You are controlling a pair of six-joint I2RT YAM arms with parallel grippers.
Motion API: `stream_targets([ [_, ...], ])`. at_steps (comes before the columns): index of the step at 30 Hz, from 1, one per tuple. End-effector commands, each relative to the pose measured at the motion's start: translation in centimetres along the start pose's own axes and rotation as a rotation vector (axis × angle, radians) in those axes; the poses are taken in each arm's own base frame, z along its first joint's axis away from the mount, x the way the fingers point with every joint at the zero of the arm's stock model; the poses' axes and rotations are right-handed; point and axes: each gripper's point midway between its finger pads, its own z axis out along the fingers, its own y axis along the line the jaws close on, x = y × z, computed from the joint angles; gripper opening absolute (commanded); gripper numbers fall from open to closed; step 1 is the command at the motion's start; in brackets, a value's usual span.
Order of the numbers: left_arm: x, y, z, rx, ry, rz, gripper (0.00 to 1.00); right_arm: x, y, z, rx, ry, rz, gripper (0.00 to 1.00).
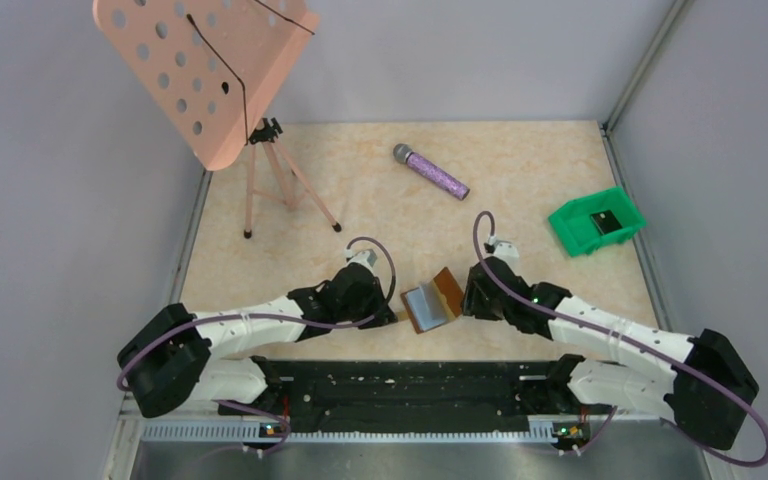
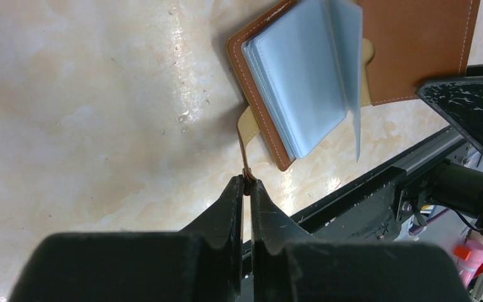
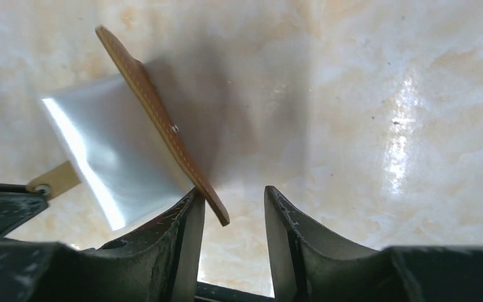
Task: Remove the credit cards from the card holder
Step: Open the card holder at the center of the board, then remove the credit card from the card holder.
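The card holder (image 1: 433, 300) sits open on the bench (image 1: 520, 180). The left fingers (image 2: 241, 190) pinch its strap (image 2: 243, 141); the right fingers (image 3: 194, 212) straddle the cover, half-open. Seemingly no cards are out yet.

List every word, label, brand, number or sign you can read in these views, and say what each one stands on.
No text can be read in any view.
card holder: plain brown leather and grey-blue sleeves, no print visible.
microphone: no marking visible.
green bin: blank walls; the dark item inside is too small to read.
pink stand: perforated, no writing.
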Motion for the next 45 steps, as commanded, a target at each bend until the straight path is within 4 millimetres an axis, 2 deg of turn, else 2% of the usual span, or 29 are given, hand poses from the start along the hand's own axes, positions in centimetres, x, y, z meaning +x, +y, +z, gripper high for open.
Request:
stream_targets([
  [1, -1.9, -2.8, -0.8, 0.09, -0.056, 0.022, 0.0, -1.9, 1.8, -1.9, -0.071, -0.024, 0.017, 0.42],
  [6, -1.9, -2.8, -0.9, 0.092, -0.057, 0.022, 0.0, -3.7, 2.8, -4.2, -0.116, -0.067, 0.03, 0.45],
  [9, -1.9, -2.9, -0.9, 0.094, -0.058, 0.024, 0.0, -4.8, 4.3, -5.6, -0.186, -0.086, 0.025, 0.43],
  [12, -2.0, -3.1, -1.0, 0.103, -0.057, 0.025, 0.0, -5.4, 6.7, -6.8, -0.299, -0.092, 0.016, 0.39],
  [16, -2.1, -3.4, -1.2, 0.113, -0.062, 0.024, 0.0, -5.4, 11.4, -8.2, -0.514, -0.097, 0.015, 0.35],
  [18, -2.2, -3.4, -1.3, 0.115, -0.066, 0.024, 0.0, -5.1, 13.6, -8.2, -0.594, -0.09, 0.02, 0.34],
  [23, -2.1, -3.2, -1.4, 0.11, -0.068, 0.019, 0.0, -2.6, 15.6, -5.2, -0.575, -0.017, -0.016, 0.35],
  [26, -2.2, -3.1, -1.6, 0.108, -0.075, 0.021, 0.0, -1.6, 15.1, -2.7, -0.501, 0.007, -0.02, 0.35],
  [28, -2.2, -2.8, -1.6, 0.099, -0.079, 0.021, 0.0, -1.7, 13.6, -1.3, -0.413, -0.017, -0.026, 0.36],
  [31, -2.2, -2.7, -1.7, 0.095, -0.082, 0.022, 0.0, -1.7, 11.6, 0.1, -0.308, -0.045, -0.044, 0.45],
  [39, -2.3, -2.3, -2.0, 0.079, -0.094, 0.031, 0.0, -0.1, 8.8, 2.6, -0.239, -0.006, -0.056, 0.66],
  [42, -2.8, -1.2, -2.1, 0.023, -0.122, 0.035, 0.0, 0.3, 7.4, 3.4, -0.231, 0.011, -0.036, 0.69],
  [45, -2.8, -0.9, -2.2, 0.011, -0.13, 0.038, 0.0, 0.4, 7.0, 3.5, -0.251, 0.005, -0.053, 0.7],
])
